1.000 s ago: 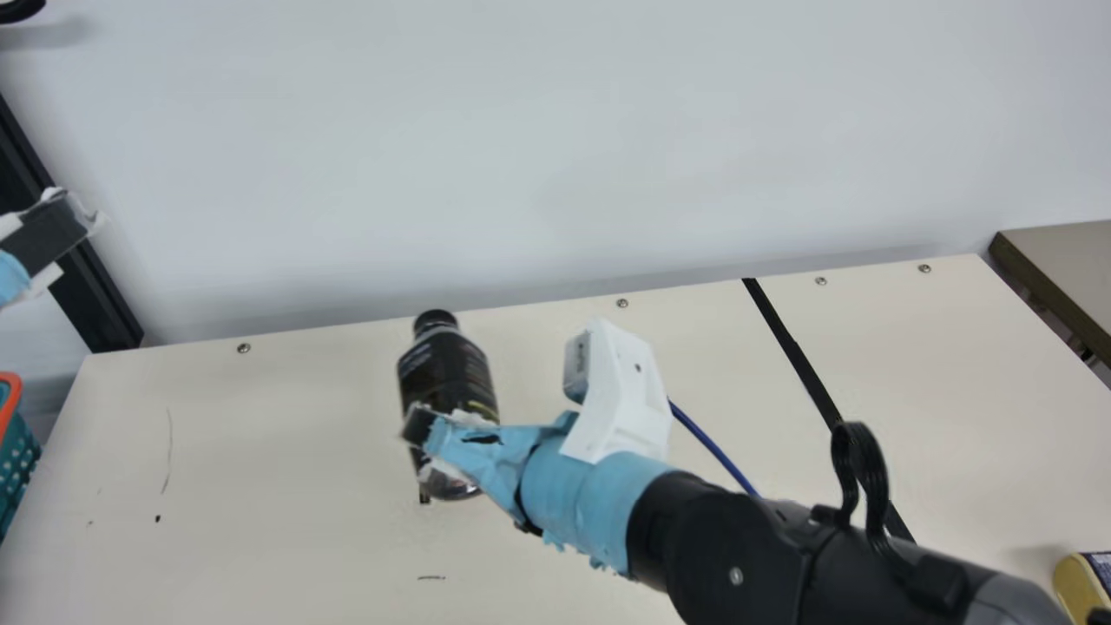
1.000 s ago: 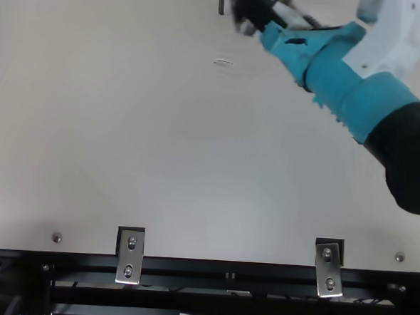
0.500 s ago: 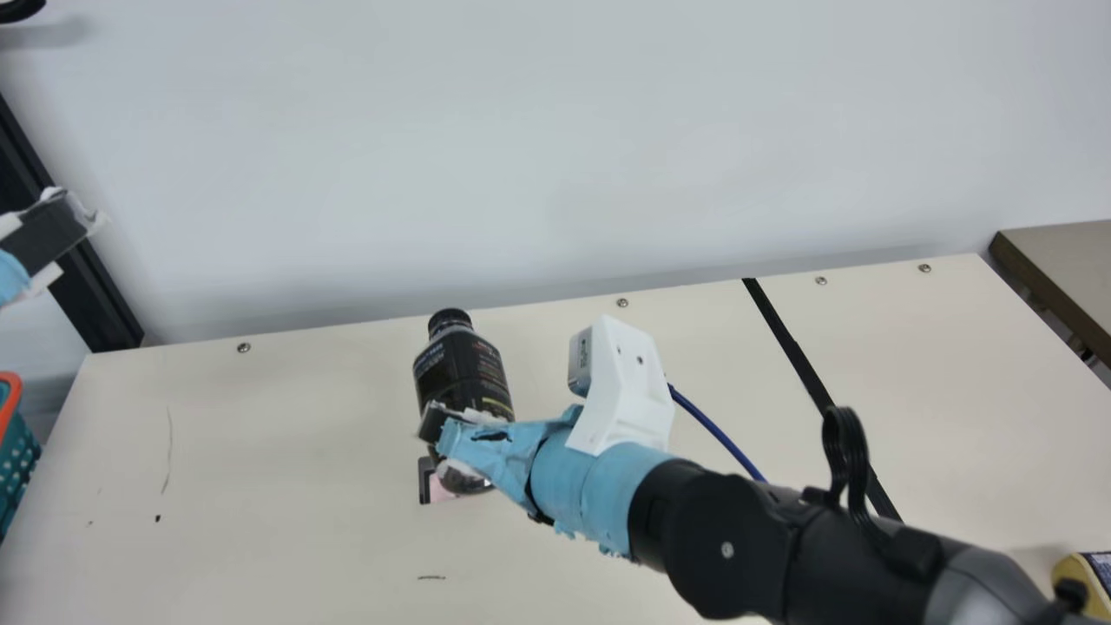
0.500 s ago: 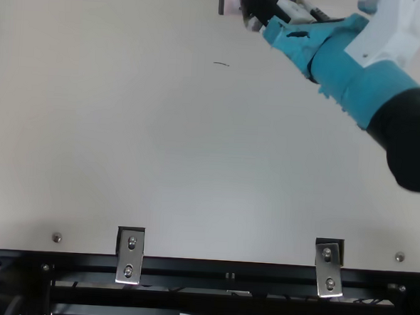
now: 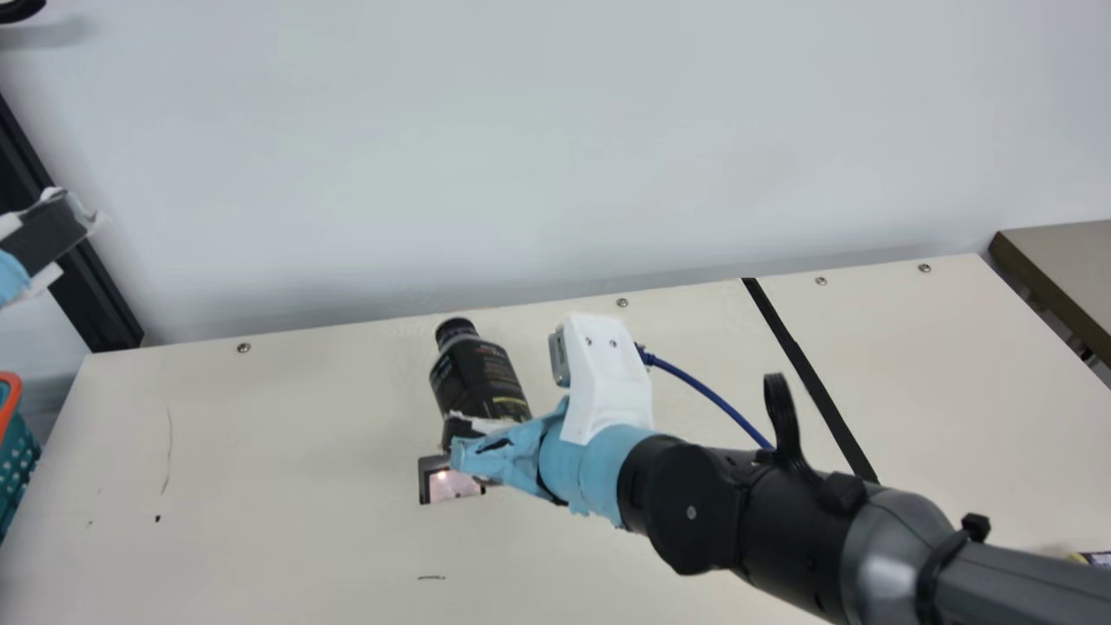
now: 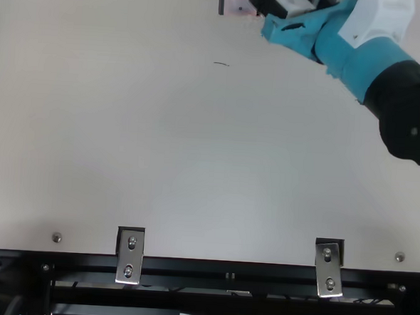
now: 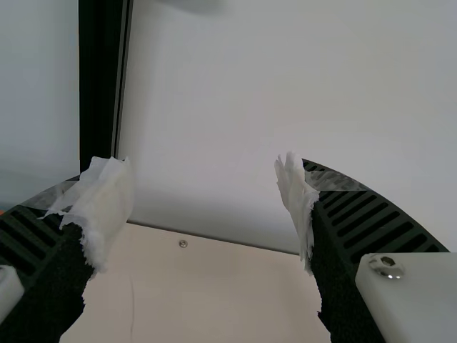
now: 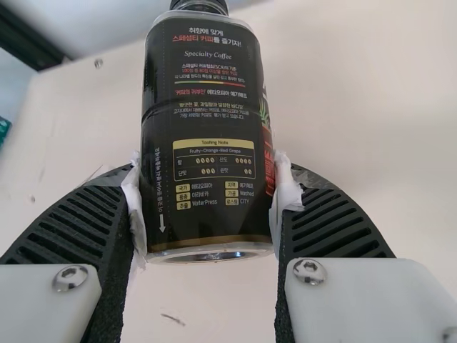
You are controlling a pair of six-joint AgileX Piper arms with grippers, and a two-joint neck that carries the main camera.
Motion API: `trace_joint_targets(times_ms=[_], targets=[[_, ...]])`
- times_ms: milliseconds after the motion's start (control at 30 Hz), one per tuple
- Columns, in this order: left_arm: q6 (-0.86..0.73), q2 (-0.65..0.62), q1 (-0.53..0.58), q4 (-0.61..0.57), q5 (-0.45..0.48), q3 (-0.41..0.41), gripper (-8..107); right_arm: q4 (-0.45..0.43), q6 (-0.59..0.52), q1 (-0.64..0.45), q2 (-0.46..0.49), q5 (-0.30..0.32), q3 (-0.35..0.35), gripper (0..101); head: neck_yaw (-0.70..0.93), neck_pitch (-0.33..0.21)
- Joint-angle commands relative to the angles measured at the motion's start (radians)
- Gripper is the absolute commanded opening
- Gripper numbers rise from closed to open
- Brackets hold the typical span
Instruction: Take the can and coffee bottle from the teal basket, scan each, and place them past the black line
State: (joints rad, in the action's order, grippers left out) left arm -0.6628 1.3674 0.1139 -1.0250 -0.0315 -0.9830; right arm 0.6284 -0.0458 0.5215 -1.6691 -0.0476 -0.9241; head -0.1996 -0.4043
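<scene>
My right gripper (image 5: 486, 447) is shut on the dark coffee bottle (image 5: 482, 378), which tilts with its cap toward the wall, over the back right of the scanner window (image 5: 453, 484). In the right wrist view the bottle (image 8: 207, 128) sits between both fingers of my right gripper (image 8: 207, 204). The top view has my right gripper (image 6: 276, 6) at its upper edge. My left gripper (image 5: 56, 234) is at the main view's left edge, and its own wrist view has the left gripper (image 7: 207, 207) open with nothing between the fingers. The teal basket (image 5: 16, 460) stands at the far left; the black line (image 5: 811, 382) crosses the right side.
A yellow item (image 5: 1089, 558) lies at the right edge beyond the black line. The wall (image 5: 555, 156) rises behind the table (image 5: 260, 451). A blue cable (image 5: 707, 395) runs behind the right arm.
The right gripper and the bottle have shifted a little to the right, and the bottle leans more. More of the lit scanner window now shows. The left arm has kept still.
</scene>
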Motion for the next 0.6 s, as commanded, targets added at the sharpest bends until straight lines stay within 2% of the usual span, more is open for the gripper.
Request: trace_joint_targets(times_ms=[0, 367, 467, 567], targets=[[0.0, 0.0, 0.0, 0.0, 0.0, 0.0, 90, 0.016, -0.007, 0.014, 0.017, -0.055, 0.006, 0, -0.014, -0.032], [0.0, 0.0, 0.0, 0.0, 0.0, 0.0, 90, 0.087, -0.1, 0.098, 0.07, -0.256, 0.062, 0, -0.014, -0.032], [0.0, 0.0, 0.0, 0.0, 0.0, 0.0, 90, 0.111, -0.124, 0.122, 0.076, -0.276, 0.066, 0, -0.014, -0.032], [0.0, 0.0, 0.0, 0.0, 0.0, 0.0, 90, 0.132, -0.144, 0.135, 0.077, -0.269, 0.063, 0, -0.014, -0.032]])
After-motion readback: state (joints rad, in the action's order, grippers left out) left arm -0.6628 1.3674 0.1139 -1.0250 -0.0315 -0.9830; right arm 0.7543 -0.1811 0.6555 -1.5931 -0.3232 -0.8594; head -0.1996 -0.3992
